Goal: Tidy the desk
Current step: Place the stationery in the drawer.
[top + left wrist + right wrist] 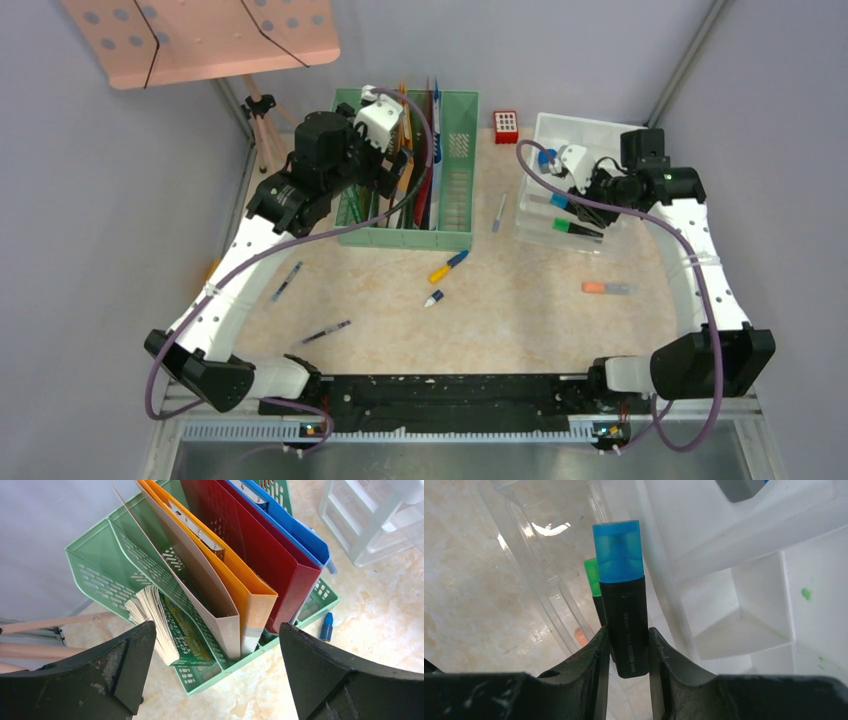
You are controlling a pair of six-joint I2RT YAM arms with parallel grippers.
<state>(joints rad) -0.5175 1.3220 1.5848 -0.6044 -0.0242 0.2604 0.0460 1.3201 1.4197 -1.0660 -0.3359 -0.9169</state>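
Two claws. The left claw [217, 627] hangs released, jaws wide apart, above the green rack [455, 190]. The right claw [628, 635] is clenched on a blue-capped marker [621, 580] over the clear tray [600, 128]. One green-capped marker [592, 572] lies in the tray just beside it.

The rack holds four folders: grey folder [231, 632], orange folder [235, 575], red folder [260, 555] and blue folder [295, 535]. It also holds one paper stack [150, 612] in the slot beside the grey folder.

Six pens lie loose:
- a dark pen [285, 282] at the left
- a second dark pen [327, 333] at the left
- a yellow pen [448, 266] in front of the rack
- a white stub [433, 298] near the yellow pen
- a grey pen [498, 212] between rack and tray
- an orange marker [608, 288] at the right

One red box [506, 126] sits at the back.

The bench [540, 330] is beige and marble-patterned. It stretches ahead of the arm bases, with a black rail [440, 390] along its near edge and grey panels [100, 200] around it. A pink plate [200, 35] stands at the back left.
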